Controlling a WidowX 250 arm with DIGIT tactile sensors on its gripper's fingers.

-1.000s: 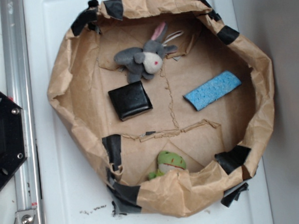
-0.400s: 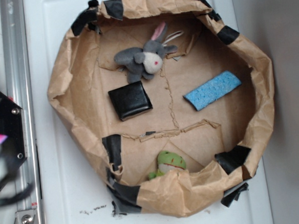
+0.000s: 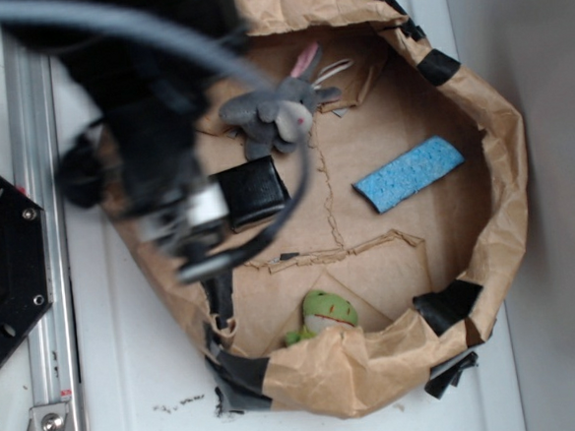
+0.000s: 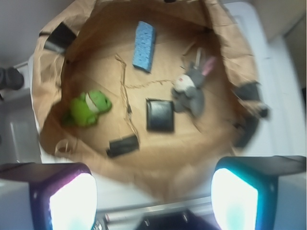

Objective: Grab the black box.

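Change: the arm has swept in from the left edge and now covers the upper left of the exterior view; nothing inside the paper bowl has shifted.
Exterior, arm: a blurred dark mass with cables point(image 3: 259, 89) over the bowl's point(image 3: 501, 161) left rim.
Exterior, gripper point(image 3: 206, 243): probably the pale blurred part just left of the black box point(image 3: 254, 190), overlapping its left edge; spread not readable here.
Exterior, black box: flat on the bowl floor, below the grey rabbit point(image 3: 272, 110), well left of the blue sponge point(image 3: 408, 173).
Wrist, gripper point(image 4: 151, 194): fingers point(image 4: 72, 199) spread wide, holding nothing.
Wrist, black box point(image 4: 159, 115): mid-frame between the fingers' lines, far beyond them, just beside the rabbit point(image 4: 191, 88); green toy point(image 4: 88, 108) lies left.
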